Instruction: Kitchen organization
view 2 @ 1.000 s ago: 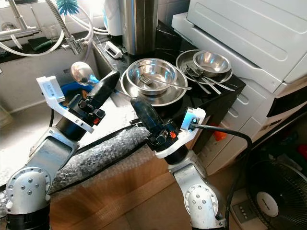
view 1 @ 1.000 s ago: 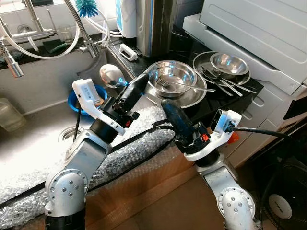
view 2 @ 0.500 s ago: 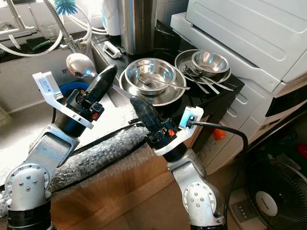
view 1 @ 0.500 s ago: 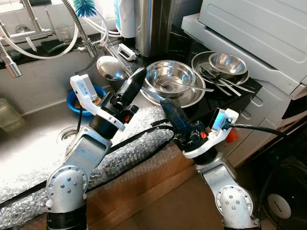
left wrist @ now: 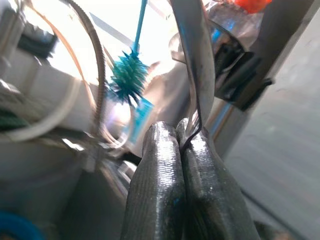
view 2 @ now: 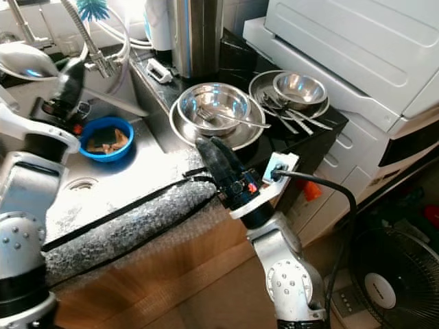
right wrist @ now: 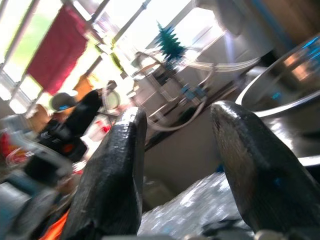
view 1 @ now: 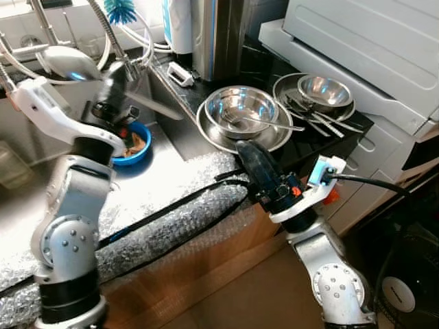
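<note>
The left gripper [view 1: 113,75] has swung away from the counter and up over the sink [view 1: 41,199], taking the big metal ladle [view 1: 68,62] with it. A moment ago it was low, next to the bowls. Now the ladle's round scoop is high up near the tap hoses [view 1: 110,31], and its long flat handle [view 1: 154,106] pokes out past the gripper, toward the counter. The arm looks a bit blurry, so it is likely moving fast.

In the left wrist view, the two black fingers [left wrist: 160,175] are pressed tight together on the thin ladle handle. A teal bottle brush [left wrist: 129,75] hangs behind it.

The right gripper [view 1: 255,161] has hardly moved. It sits at the counter's edge, just in front of the big steel bowl [view 1: 243,110] with a fork [view 1: 264,123] in it. In the right wrist view its fingers [right wrist: 112,165] are spread apart with nothing between them.

A blue dish [view 1: 134,144] with food scraps in it sits in the sink below the ladle. A second steel bowl [view 1: 326,89] and more cutlery sit on a plate further right.

I think the ladle is being carried to the sink to be put down or washed. The bowls and cutlery on the counter have not been tidied yet.
</note>
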`<state>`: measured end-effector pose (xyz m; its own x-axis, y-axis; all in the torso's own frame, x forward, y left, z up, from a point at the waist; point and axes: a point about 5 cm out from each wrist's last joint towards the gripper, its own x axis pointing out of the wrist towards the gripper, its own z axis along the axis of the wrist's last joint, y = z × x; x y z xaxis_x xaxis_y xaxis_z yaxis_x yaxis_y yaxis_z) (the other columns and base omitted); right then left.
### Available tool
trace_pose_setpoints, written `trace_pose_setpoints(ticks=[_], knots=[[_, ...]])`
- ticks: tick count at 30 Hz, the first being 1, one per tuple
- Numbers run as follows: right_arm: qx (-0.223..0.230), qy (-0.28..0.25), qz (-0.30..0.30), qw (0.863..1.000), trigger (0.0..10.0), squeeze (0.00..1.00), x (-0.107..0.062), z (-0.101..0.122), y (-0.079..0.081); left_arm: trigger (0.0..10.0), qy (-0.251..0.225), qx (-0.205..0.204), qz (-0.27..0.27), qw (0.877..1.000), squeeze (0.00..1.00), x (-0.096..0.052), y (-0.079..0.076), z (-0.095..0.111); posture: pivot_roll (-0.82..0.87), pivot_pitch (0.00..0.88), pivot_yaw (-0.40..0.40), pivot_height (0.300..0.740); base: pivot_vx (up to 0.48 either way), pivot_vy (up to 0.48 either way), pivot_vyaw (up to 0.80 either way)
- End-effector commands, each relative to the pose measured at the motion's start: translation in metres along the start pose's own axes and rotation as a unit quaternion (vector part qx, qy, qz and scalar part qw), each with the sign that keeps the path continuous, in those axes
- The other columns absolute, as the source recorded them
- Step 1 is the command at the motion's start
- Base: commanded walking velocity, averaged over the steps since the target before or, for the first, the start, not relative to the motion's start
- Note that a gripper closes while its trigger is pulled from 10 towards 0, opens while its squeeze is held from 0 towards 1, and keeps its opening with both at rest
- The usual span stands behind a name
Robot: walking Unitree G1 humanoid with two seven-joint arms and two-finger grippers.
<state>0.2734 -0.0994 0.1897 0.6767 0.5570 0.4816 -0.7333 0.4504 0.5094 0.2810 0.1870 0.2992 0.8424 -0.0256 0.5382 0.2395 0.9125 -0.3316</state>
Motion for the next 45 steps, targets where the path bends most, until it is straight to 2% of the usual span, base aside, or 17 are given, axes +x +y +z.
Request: trace_pose_setpoints(ticks=[1, 3, 4, 5, 6, 7, 8, 11, 17, 19, 25, 28, 30, 38, 42, 44, 45], knots=[[-0.017, -0.007, -0.017, 1.0, 10.0, 0.0, 0.001, 0.005, -0.003, 10.0, -0.013, 0.029, -0.004, 0.999, 0.0, 0.004, -0.005, 0.003, 0.07, 0.116, -0.041, 0.74, 0.0, 0.0, 0.0], [-0.022, -0.013, -0.022, 0.999, 10.0, 0.0, 0.002, 0.008, -0.004, 10.0, -0.016, 0.047, -0.005, 0.999, 0.0, 0.004, -0.005, 0.005, 0.07, 0.116, -0.041, 0.74, 0.0, 0.0, 0.0], [-0.026, -0.022, -0.031, 0.999, 10.0, 0.0, 0.003, 0.012, -0.005, 10.0, -0.006, 0.092, -0.012, 0.996, 0.0, 0.005, -0.005, 0.004, 0.07, 0.116, -0.041, 0.74, 0.0, 0.0, 0.0], [-0.026, -0.022, -0.031, 0.999, 10.0, 0.0, 0.003, 0.012, -0.005, 10.0, -0.006, 0.092, -0.012, 0.996, 0.0, 0.005, -0.005, 0.004, 0.07, 0.116, -0.041, 0.74, 0.0, 0.0, 0.0], [-0.028, -0.024, -0.034, 0.999, 10.0, 0.0, 0.003, 0.013, -0.006, 10.0, 0.0, 0.115, -0.014, 0.993, 0.0, 0.005, -0.005, 0.002, 0.07, 0.116, -0.041, 0.74, 0.0, 0.0, 0.0], [-0.04, -0.023, -0.038, 0.998, 10.0, 0.0, 0.005, 0.013, -0.006, 10.0, 0.012, 0.159, -0.019, 0.987, 0.0, 0.005, -0.004, -0.004, 0.07, 0.116, -0.041, 0.74, 0.0, 0.0, 0.0], [-0.046, -0.021, -0.042, 0.998, 10.0, 0.0, 0.005, 0.013, -0.006, 10.0, 0.018, 0.173, -0.018, 0.985, 0.0, 0.004, -0.003, -0.008, 0.08, 0.116, -0.04, 0.74, 0.0, 0.0, 0.0], [-0.075, -0.013, -0.061, 0.995, 10.0, 0.0, 0.005, 0.012, -0.009, 10.0, 0.043, 0.213, -0.015, 0.976, 0.0, -0.001, 0.003, -0.02, 0.08, 0.118, -0.041, 0.74, 0.0, 0.0, 0.0], [-0.087, -0.012, -0.078, 0.993, 10.0, 0.0, 0.002, 0.015, -0.013, 10.0, 0.085, 0.252, 0.034, 0.963, 0.0, -0.013, 0.025, -0.038, 0.07, 0.122, -0.042, 0.74, 0.0, 0.0, 0.0], [-0.106, 0.001, -0.079, 0.991, 10.0, 0.0, 0.001, 0.013, -0.013, 10.0, 0.1, 0.28, 0.048, 0.954, 0.0, -0.017, 0.033, -0.045, 0.07, 0.124, -0.043, 0.74, 0.0, 0.0, 0.0], [-0.12, 0.014, -0.087, 0.989, 10.0, 0.0, 0.0, 0.006, -0.013, 10.0, 0.13, 0.305, 0.092, 0.939, 0.0, -0.026, 0.053, -0.054, 0.07, 0.127, -0.043, 0.74, 0.0, 0.0, 0.0], [-0.138, 0.019, -0.103, 0.985, 10.0, 0.0, -0.002, 0.003, -0.017, 10.0, 0.142, 0.332, 0.121, 0.925, 0.0, -0.03, 0.065, -0.056, 0.07, 0.127, -0.045, 0.74, 0.0, 0.0, 0.0], [-0.146, 0.02, -0.118, 0.982, 10.0, 0.0, -0.004, 0.003, -0.021, 10.0, 0.149, 0.335, 0.134, 0.921, 0.0, -0.033, 0.071, -0.058, 0.07, 0.128, -0.045, 0.74, 0.0, 0.0, 0.0], [-0.185, 0.03, -0.131, 0.974, 10.0, 0.0, -0.006, 0.002, -0.024, 10.0, 0.144, 0.297, 0.193, 0.924, 0.0, -0.037, 0.087, -0.054, 0.07, 0.125, -0.047, 0.74, 0.0, 0.0, 0.0], [-0.217, 0.044, -0.131, 0.966, 10.0, 0.0, -0.006, -0.003, -0.025, 10.0, 0.163, 0.297, 0.191, 0.921, 0.0, -0.039, 0.088, -0.058, 0.07, 0.119, -0.049, 0.74, 0.0, 0.0, 0.0], [-0.221, 0.047, -0.134, 0.965, 10.0, 0.0, -0.007, -0.004, -0.026, 10.0, 0.172, 0.3, 0.188, 0.919, 0.73, -0.041, 0.087, -0.062, 0.07, 0.114, -0.048, 0.74, 0.0, 0.0, 0.0], [-0.225, 0.05, -0.136, 0.963, 10.0, 0.0, -0.007, -0.006, -0.026, 10.0, 0.175, 0.297, 0.189, 0.92, 1.0, -0.042, 0.087, -0.064, 0.07, 0.112, -0.048, 0.74, 0.0, 0.0, 0.0]])
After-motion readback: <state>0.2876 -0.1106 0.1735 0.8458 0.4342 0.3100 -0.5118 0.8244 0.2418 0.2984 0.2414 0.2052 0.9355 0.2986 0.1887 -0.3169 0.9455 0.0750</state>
